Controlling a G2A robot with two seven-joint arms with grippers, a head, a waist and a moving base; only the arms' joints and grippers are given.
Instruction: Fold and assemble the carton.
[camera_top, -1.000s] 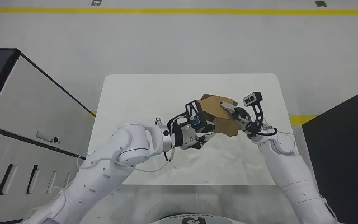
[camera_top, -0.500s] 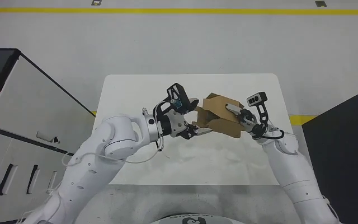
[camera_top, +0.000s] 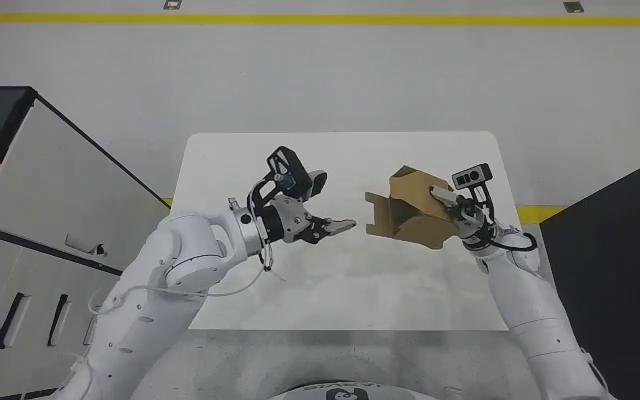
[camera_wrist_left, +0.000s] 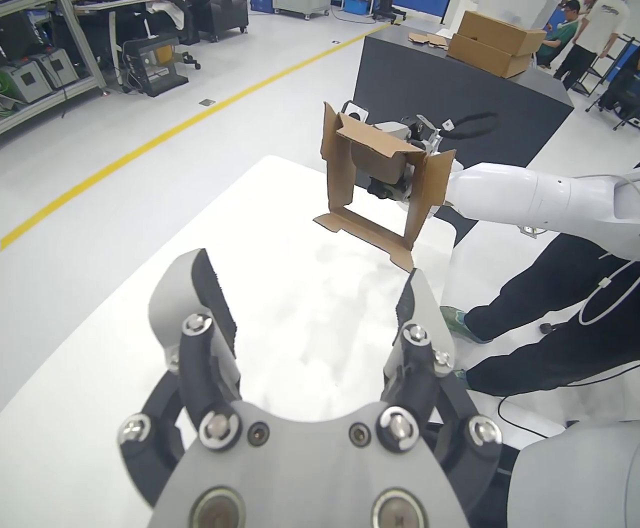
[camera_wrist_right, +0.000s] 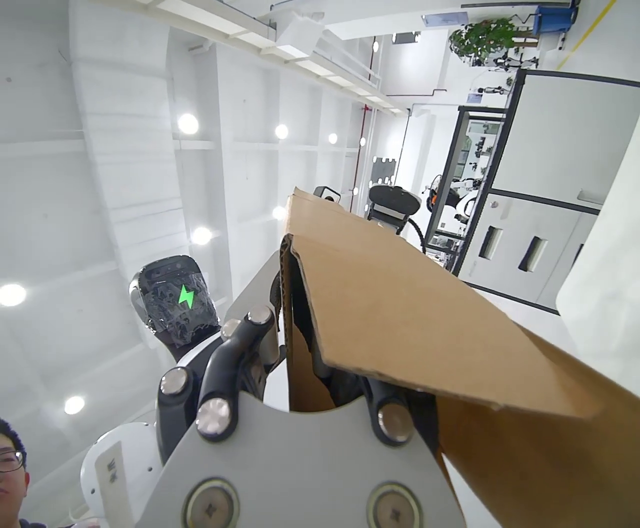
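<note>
The carton (camera_top: 410, 208) sits over the right part of the table (camera_top: 240, 160), clamped at its right end by the right gripper (camera_top: 446, 195). Its open mouth and long axis point toward the left gripper (camera_top: 340, 226). That gripper, jaws spread and empty, has backed off toward the table's middle, and the carton has shifted rightward.

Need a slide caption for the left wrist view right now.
Left gripper, jaws open and empty, faces the partly folded carton held by the right arm over the white table.
</note>
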